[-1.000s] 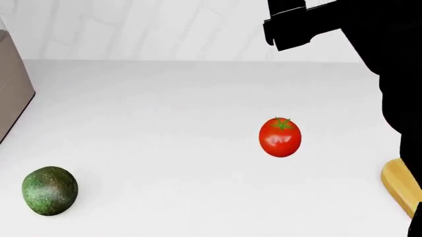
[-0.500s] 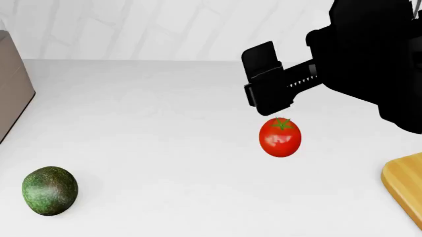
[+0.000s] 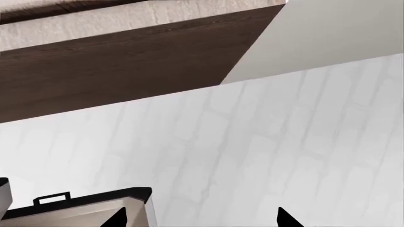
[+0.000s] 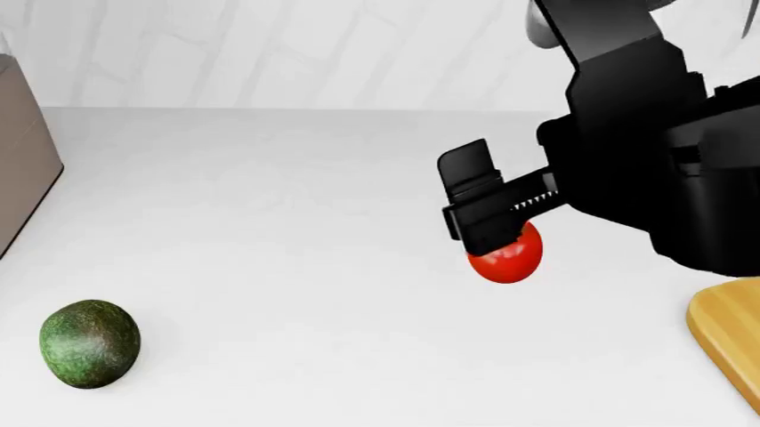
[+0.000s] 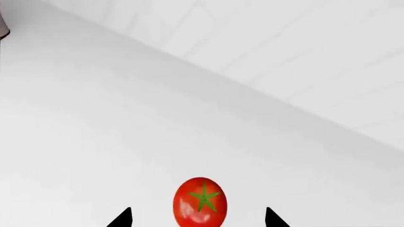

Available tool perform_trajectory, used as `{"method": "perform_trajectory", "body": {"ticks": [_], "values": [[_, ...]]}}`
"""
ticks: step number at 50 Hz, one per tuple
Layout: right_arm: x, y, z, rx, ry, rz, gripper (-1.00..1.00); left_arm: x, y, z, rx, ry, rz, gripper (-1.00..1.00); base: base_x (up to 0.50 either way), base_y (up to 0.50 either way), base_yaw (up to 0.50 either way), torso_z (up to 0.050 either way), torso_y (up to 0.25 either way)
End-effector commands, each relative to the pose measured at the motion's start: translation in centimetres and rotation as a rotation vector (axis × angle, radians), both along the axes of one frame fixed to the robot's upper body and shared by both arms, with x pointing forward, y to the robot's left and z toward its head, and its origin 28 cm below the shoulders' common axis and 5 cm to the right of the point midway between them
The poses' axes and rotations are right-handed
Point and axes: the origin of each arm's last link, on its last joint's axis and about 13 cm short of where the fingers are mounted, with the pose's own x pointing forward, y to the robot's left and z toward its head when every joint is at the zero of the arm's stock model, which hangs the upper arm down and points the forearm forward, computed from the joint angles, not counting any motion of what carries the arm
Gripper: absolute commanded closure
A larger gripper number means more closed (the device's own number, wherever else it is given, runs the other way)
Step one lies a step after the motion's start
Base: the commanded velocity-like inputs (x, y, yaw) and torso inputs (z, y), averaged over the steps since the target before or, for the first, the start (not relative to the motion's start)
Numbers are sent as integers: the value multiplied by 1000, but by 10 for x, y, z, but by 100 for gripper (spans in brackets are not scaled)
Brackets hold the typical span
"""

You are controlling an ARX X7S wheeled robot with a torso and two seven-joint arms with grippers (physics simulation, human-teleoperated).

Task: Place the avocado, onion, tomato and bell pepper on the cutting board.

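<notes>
The right gripper (image 4: 489, 233) hangs directly over the tomato (image 4: 508, 256) on the white counter (image 4: 285, 222), hiding the fruit's upper part in the head view. In the right wrist view its two fingertips (image 5: 121, 218) stand wide apart, one on each side of the tomato (image 5: 200, 202), with clear counter showing between each tip and the fruit, so the jaws are spread and hold nothing. Whether any part of the gripper touches the top of the tomato cannot be told from the head view.

The tomato stands upright, green star facing up, on the bare counter. The cutting board (image 4: 727, 342) shows only as a rounded corner, to the right of the tomato and nearer the robot, well apart from it; what shows of the board carries nothing. The avocado (image 4: 89, 343) lies on the counter far to the tomato's left, also nearer the robot.

The left gripper (image 3: 200, 220) shows only as two dark fingertips (image 3: 287, 219) set apart, with nothing between them, pointing toward a tiled wall (image 3: 252, 151) and a dark wooden cabinet (image 3: 126, 66).
</notes>
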Motion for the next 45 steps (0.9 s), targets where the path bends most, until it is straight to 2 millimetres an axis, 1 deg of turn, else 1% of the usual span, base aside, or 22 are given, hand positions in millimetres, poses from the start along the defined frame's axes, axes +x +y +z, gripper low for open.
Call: {"method": "perform_trajectory", "body": {"ticks": [1, 8, 16, 20, 31, 41, 45], "values": [[14, 2, -20, -11, 33, -4, -100, 0, 0, -1, 1, 3, -1, -100, 0, 0, 0, 0, 0], [30, 4, -35, 0, 31, -23, -100, 1, 1, -2, 1, 4, -1, -100, 0, 0, 0, 0, 0], [41, 5, -48, -3, 51, -37, -100, 4, 0, -1, 3, 7, -5, -100, 0, 0, 0, 0, 0], [44, 7, -54, -1, 65, -35, -100, 3, -1, 2, 6, 2, -6, -100, 0, 0, 0, 0, 0], [53, 8, -76, 37, 107, -45, -100, 5, -3, -1, 12, 7, -13, -100, 0, 0, 0, 0, 0], [63, 8, -90, 47, 123, -77, -100, 5, -2, -3, 11, 8, -13, -100, 0, 0, 0, 0, 0], [64, 9, -92, 45, 115, -90, -100, 5, -2, -3, 10, 9, -13, -100, 0, 0, 0, 0, 0]]}}
